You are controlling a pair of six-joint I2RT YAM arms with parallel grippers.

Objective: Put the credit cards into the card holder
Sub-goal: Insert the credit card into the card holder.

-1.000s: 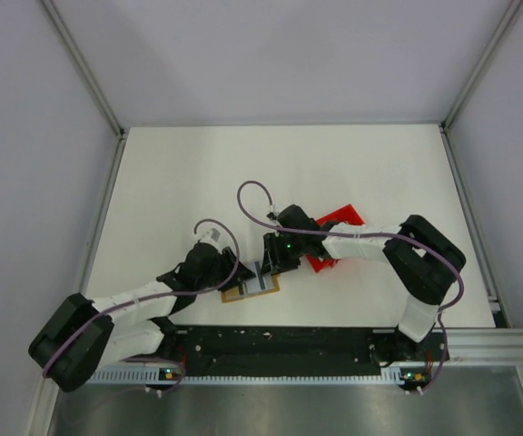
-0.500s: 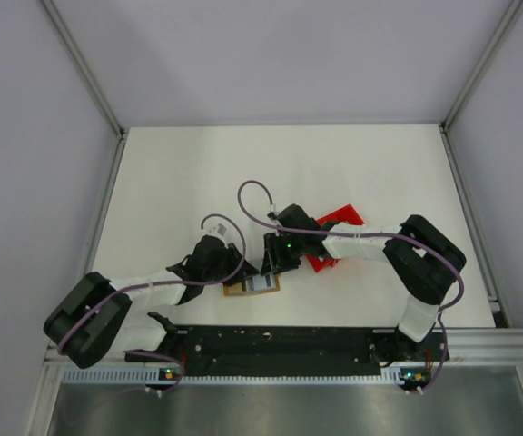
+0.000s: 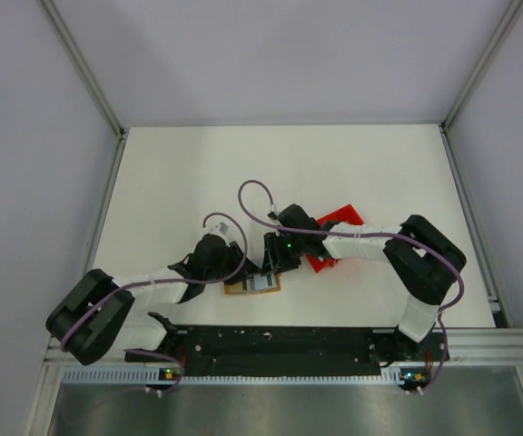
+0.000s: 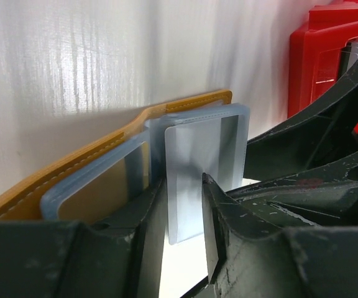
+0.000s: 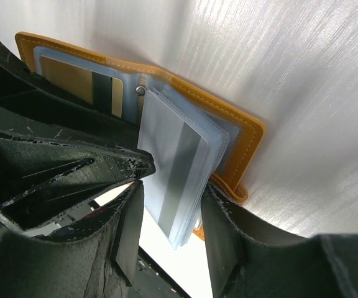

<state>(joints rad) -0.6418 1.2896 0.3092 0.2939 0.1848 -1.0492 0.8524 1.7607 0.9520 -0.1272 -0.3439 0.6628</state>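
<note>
From above, my left gripper (image 3: 241,270) and right gripper (image 3: 267,269) cover most of the card holder (image 3: 232,291), and whatever sits in it is too small to read. On my left wrist view the red tray (image 4: 328,56) runs off the top right corner. The clear sleeve shows its lower end between my fingers (image 4: 229,236).

You are getting bright, even overhead light in the top view, with the table (image 3: 352,163) glaring white. Up close it is showing a streaky sheen, and the left fingers (image 4: 247,248) are sitting dark and out of focus.
</note>
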